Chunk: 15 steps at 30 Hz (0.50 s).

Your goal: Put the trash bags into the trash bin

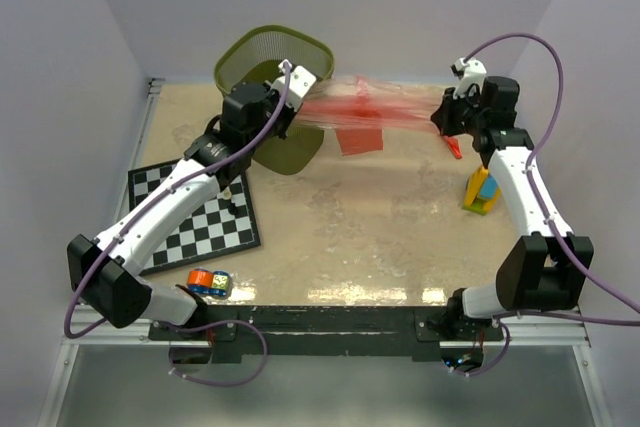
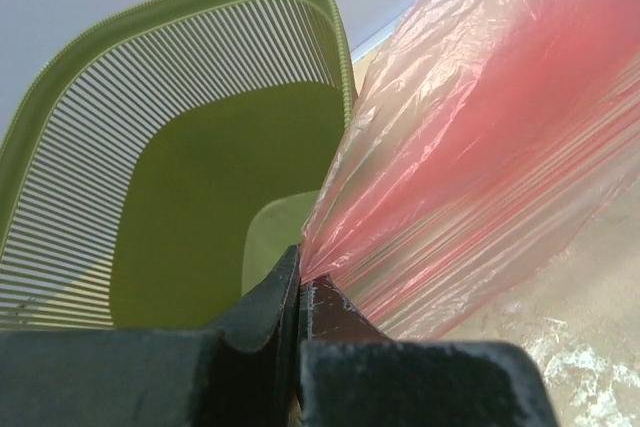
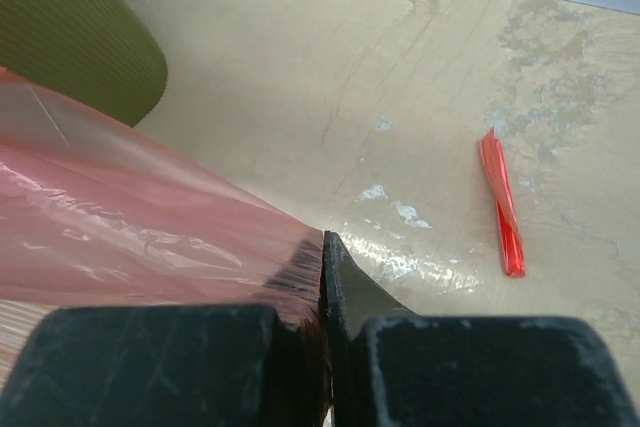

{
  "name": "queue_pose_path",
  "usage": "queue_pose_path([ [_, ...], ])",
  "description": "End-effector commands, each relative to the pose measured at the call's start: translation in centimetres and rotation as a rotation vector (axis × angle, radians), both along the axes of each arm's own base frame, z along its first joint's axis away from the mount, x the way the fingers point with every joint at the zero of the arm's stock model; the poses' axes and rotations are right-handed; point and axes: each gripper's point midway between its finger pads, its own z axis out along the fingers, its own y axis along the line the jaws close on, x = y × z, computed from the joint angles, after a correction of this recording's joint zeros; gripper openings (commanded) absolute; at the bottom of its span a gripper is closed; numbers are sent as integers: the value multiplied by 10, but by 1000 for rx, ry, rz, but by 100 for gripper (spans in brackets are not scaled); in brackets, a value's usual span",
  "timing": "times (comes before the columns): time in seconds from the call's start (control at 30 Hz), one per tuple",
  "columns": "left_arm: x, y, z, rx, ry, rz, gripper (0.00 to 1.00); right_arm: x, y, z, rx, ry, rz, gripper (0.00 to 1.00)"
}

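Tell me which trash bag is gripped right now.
The wide translucent pink sheet, stretched between the left hand and right hand, both shut on it. The small red strip lies untouched on the table.

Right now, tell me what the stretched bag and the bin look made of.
The bag: thin translucent red-pink plastic film, glossy, finely wrinkled, light passing through. The bin: olive-green mesh walls, solid rim, matte; metal or plastic, unclear.
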Motion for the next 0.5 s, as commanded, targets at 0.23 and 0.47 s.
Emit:
queue_pose_path([
  [0.23, 5, 14, 34, -118, -87, 86, 0, -41, 7, 42, -32, -50, 167, 0],
  [0.47, 18, 27, 74, -376, -163, 215, 0, -71, -13, 49, 154, -22, -5, 0],
])
